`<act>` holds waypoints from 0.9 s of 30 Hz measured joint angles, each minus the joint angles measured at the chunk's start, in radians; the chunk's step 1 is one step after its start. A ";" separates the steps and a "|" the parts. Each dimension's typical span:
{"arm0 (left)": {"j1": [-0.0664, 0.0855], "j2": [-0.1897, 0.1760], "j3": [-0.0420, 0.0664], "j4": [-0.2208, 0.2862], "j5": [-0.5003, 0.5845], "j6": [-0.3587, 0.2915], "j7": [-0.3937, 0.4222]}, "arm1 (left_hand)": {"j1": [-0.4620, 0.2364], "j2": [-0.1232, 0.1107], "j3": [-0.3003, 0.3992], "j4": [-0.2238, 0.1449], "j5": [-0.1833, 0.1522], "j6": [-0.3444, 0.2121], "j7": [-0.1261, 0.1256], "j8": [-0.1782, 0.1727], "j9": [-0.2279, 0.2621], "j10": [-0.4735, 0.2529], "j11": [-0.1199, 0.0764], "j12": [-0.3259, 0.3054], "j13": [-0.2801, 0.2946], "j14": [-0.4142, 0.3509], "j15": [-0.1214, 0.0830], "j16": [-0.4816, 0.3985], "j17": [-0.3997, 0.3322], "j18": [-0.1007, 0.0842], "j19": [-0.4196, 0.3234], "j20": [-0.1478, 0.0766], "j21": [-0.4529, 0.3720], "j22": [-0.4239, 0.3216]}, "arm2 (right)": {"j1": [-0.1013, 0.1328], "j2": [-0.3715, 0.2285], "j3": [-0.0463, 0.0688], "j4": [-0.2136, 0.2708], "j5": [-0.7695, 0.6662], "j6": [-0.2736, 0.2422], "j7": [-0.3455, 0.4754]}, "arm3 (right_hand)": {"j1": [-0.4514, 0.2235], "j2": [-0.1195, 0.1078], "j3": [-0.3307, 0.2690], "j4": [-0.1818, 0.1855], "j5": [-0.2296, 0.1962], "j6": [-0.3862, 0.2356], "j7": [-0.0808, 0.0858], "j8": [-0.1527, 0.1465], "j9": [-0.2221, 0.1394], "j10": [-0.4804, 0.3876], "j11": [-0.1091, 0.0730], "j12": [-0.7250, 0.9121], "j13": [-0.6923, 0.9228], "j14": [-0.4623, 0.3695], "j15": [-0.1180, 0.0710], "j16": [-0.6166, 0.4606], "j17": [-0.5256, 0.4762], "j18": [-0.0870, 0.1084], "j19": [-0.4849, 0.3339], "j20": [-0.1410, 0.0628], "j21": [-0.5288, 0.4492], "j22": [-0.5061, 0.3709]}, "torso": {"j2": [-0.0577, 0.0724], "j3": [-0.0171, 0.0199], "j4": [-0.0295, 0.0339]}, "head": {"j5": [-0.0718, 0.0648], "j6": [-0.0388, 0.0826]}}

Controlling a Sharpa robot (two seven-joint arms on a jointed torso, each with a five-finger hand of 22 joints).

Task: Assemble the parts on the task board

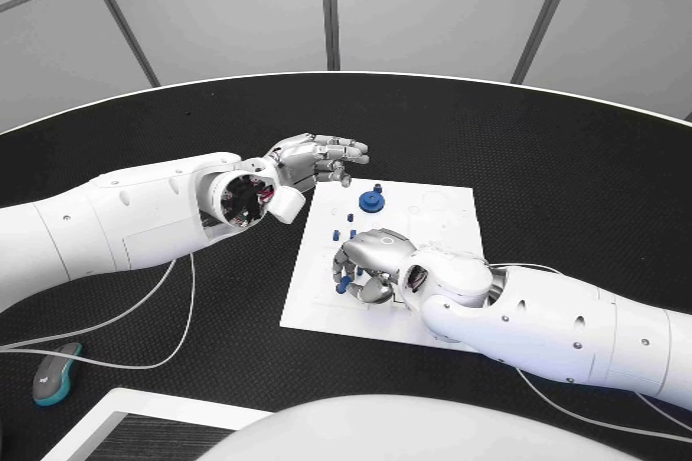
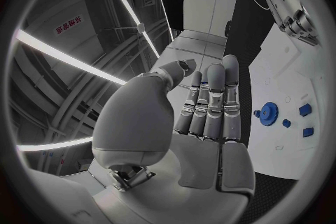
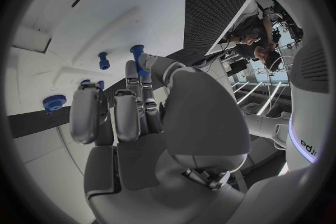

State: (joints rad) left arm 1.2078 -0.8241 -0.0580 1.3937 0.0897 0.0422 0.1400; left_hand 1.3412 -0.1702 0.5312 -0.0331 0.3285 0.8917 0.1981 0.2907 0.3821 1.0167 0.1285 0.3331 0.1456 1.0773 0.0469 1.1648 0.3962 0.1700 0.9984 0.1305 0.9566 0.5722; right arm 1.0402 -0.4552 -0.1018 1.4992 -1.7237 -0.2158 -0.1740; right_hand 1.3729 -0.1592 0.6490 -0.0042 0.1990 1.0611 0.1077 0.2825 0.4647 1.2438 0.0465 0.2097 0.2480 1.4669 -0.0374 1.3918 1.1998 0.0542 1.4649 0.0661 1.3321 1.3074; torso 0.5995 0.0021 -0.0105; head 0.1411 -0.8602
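Centrally on the black table point(image 1: 577, 161) lies the white task board point(image 1: 440, 216), tilted a little so that its long sides run from the near edge toward the far edge. Small blue parts sit on it: a round gear-like part point(image 1: 375, 199) stands near the board's far left corner, and a few slim blue pegs point(image 1: 351, 219) stand just behind the right hand. From the left wrist, that gear-like part point(image 2: 269, 111) appears beside several smaller blue pieces point(image 2: 305, 110) on the white plate.

Over the board's near half rests the right hand point(image 1: 378, 264), palm down, its fingers curled toward the surface with blue pieces showing at the fingertips along the board's left side. The right wrist view shows the fingers point(image 3: 133, 112) bent inward among upright blue pegs point(image 3: 103, 60), but whether they actually grasp one I cannot tell.

Just off the board's far left corner hovers the left hand point(image 1: 315, 161), above the table, its fingers loosely bent and apart, holding nothing.

Near the table's near left edge lie a white cable point(image 1: 159, 321) and a small teal-and-grey object point(image 1: 55, 375).
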 measured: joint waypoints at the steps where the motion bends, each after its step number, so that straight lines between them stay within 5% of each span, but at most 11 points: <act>1: 0.000 0.000 0.000 0.000 0.000 0.000 0.000 | 0.000 0.000 0.000 0.000 0.000 0.000 0.000 0.000 0.000 0.000 0.000 0.000 0.000 0.000 0.000 0.000 0.000 0.000 0.000 0.000 0.000 0.000 | 0.000 0.003 0.000 -0.002 -0.001 0.005 -0.001 | 0.000 0.000 0.001 -0.001 0.000 0.000 0.000 0.000 0.000 0.000 0.000 0.000 0.000 0.000 0.000 0.000 0.000 0.000 0.000 0.000 0.000 0.000 | 0.000 0.0000 0.0000 | 0.000 0.000; 11: 0.000 0.001 0.000 0.000 0.000 0.000 -0.002 | 0.000 0.000 0.000 0.000 0.000 0.000 0.000 0.000 0.000 0.000 0.000 0.000 0.000 0.000 0.000 0.000 0.000 0.000 0.000 0.000 0.000 0.000 | -0.003 0.018 -0.004 -0.022 -0.010 0.013 -0.008 | -0.020 -0.006 -0.023 0.003 0.012 -0.017 0.016 0.000 0.029 -0.004 0.004 -0.024 0.007 0.000 0.000 0.000 -0.005 0.000 0.000 0.000 -0.012 0.000 | 0.000 -0.0005 0.0006 | -0.001 -0.001; 20: 0.000 0.000 0.000 -0.001 0.000 0.001 -0.004 | 0.000 0.000 -0.002 0.002 0.000 0.000 0.000 0.000 0.000 0.000 0.000 0.000 0.000 0.000 0.000 0.000 0.000 0.000 0.000 0.000 -0.004 0.000 | -0.003 0.012 -0.004 -0.014 -0.011 -0.004 -0.001 | -0.066 -0.022 -0.047 0.013 0.011 -0.096 0.045 -0.057 0.014 -0.100 0.038 -0.067 -0.007 -0.001 0.029 0.000 -0.001 0.000 0.002 0.016 -0.023 0.000 | 0.000 0.0018 -0.0016 | 0.003 -0.003; 27: 0.000 0.001 0.000 -0.004 0.000 0.004 -0.007 | 0.000 0.000 -0.003 0.003 0.000 0.000 0.000 0.000 0.000 0.000 0.000 0.000 0.000 0.000 0.000 0.000 -0.001 0.000 0.000 0.000 -0.004 0.000 | -0.004 0.008 -0.005 -0.012 -0.011 -0.011 0.012 | -0.095 -0.068 -0.078 0.027 0.043 -0.169 0.058 -0.103 0.000 -0.181 0.055 -0.086 -0.013 -0.001 0.047 0.000 -0.018 0.000 0.001 0.035 -0.076 0.000 | -0.001 0.0023 -0.0019 | 0.001 -0.002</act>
State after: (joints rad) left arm 1.2079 -0.8228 -0.0581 1.3897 0.0897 0.0460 0.1333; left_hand 1.3413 -0.1703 0.5285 -0.0304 0.3285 0.8917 0.1981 0.2906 0.3821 1.0167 0.1285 0.3331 0.1458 1.0773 0.0469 1.1647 0.3952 0.1700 0.9983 0.1306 0.9527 0.5724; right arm 1.0366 -0.4476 -0.1063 1.4873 -1.7351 -0.2265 -0.1615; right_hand 1.2776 -0.2270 0.5710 0.0231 0.2421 0.8926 0.1661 0.1797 0.4650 1.0633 0.1010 0.1238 0.2354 1.4657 0.0101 1.3918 1.1822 0.0542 1.4663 0.1008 1.2565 1.3074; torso 0.5989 0.0044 -0.0124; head 0.1421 -0.8617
